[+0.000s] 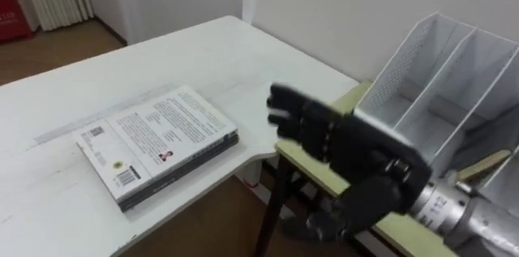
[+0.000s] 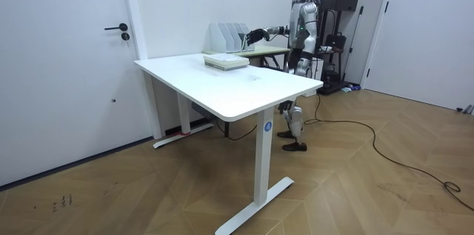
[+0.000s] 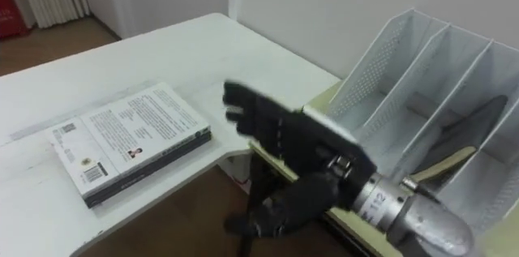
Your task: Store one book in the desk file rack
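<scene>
Book (image 1: 158,143) lies flat, barcode side up, on white desk (image 1: 203,54), close to tabletop edge nearest me. My right hand (image 1: 349,147) hovers past that edge, over yellow-green side table (image 1: 302,166), between book and white mesh file rack (image 1: 442,70). Fingers straight, thumb hanging down, holding nothing. Book and rack well apart.

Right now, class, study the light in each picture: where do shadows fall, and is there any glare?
Left eye view: the light is soft and even, and the book throws just a thin dark edge onto the table. Right eye view: what looks like a dark shadow is a book inside the file rack, beyond the open right hand. Room view: the white tabletop is evenly lit, with no glare.
</scene>
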`<state>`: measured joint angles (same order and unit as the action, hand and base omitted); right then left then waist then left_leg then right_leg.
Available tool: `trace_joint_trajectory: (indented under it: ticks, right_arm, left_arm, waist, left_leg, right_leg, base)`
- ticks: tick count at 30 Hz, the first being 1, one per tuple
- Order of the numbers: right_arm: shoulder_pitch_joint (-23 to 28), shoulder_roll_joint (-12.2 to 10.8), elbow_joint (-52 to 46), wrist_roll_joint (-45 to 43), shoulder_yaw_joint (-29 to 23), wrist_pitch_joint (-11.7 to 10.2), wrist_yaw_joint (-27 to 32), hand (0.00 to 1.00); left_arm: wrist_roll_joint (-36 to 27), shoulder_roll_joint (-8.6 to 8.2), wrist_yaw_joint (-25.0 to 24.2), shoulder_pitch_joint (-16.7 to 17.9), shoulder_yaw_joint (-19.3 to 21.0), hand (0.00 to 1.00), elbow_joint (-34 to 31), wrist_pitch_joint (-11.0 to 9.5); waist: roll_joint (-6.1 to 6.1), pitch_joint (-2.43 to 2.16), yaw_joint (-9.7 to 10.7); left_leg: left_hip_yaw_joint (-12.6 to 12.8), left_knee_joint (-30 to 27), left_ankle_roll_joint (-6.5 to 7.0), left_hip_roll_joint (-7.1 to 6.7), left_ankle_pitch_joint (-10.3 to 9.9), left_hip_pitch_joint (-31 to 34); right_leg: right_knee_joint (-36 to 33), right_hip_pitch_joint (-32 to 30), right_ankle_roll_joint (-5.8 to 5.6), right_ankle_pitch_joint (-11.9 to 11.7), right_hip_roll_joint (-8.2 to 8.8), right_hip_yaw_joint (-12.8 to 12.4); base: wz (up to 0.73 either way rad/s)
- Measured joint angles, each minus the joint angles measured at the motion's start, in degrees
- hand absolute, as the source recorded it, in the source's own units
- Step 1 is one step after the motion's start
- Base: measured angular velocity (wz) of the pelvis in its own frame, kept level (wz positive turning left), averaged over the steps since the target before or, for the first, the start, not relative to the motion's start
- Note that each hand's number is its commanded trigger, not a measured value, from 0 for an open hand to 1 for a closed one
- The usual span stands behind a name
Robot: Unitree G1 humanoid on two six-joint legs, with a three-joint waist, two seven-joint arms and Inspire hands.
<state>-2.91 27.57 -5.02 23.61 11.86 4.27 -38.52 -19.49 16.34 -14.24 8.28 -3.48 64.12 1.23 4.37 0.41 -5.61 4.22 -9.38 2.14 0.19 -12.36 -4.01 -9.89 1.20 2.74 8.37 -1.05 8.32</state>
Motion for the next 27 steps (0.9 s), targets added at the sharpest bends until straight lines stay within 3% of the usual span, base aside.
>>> trace_joint_trajectory:
  ticks: [6,11,16,20,24,27]
  right_arm:
    - [5.8,-0.3,14.7,-13.6,3.1,1.7,-3.5,0.0]
    - [6.8,-1.5,29.3,-24.1,3.2,2.1,-2.8,0.0]
    - [7.3,-6.9,46.3,-34.3,1.4,1.9,3.9,0.0]
    - [6.9,-9.0,56.3,-34.2,-1.8,0.6,10.3,0.0]
    - [6.6,-11.8,65.9,-28.7,-6.4,-0.9,18.1,0.0]
    - [6.9,-13.9,70.2,-26.0,-9.4,-2.0,23.1,0.0]
  left_arm:
    - [-0.1,0.0,0.0,-0.8,-0.8,0.0,0.0,0.6]
    - [-0.3,-0.16,0.0,-0.8,-1.2,0.0,0.0,1.1]
    - [0.1,-1.26,0.0,-0.4,1.3,0.0,0.0,1.1]
    - [0.0,-2.07,0.4,-0.1,2.4,0.0,0.0,1.2]
    - [0.3,-2.8,1.4,0.6,3.6,0.0,0.5,1.2]
    - [1.1,-4.25,1.7,0.8,6.8,0.0,1.7,1.1]
  waist:
    - [-0.39,0.36,-1.1]
    - [-0.81,-0.07,-1.7]
    - [-1.22,-0.24,-1.3]
    - [-1.93,-0.2,-0.8]
    - [-2.08,-0.17,-0.9]
    - [-2.74,-0.16,-0.8]
  left_leg:
    - [-1.4,0.1,0.01,-0.04,0.0,0.9]
    - [-1.3,-0.2,0.0,-0.05,0.0,1.1]
    - [-1.2,-0.1,0.0,-0.06,0.0,0.3]
    - [-1.2,-0.2,0.02,-0.24,0.0,0.2]
    - [-1.5,-0.3,-0.01,-0.21,0.0,0.3]
    - [-1.9,-0.3,-0.01,-0.26,0.0,-0.1]
  right_leg:
    - [0.2,-0.4,0.01,0.0,0.14,1.9]
    - [0.2,-0.8,0.01,0.0,0.12,1.3]
    - [0.4,0.3,-0.02,0.0,0.15,1.5]
    - [1.2,1.1,-0.04,0.0,0.37,2.9]
    - [1.3,1.5,0.02,0.1,0.32,3.0]
    - [1.4,1.8,0.01,0.1,0.25,2.8]
  base:
    - [0.11]
    - [-0.01]
    - [0.0]
    - [0.08]
    - [0.07]
    - [0.04]
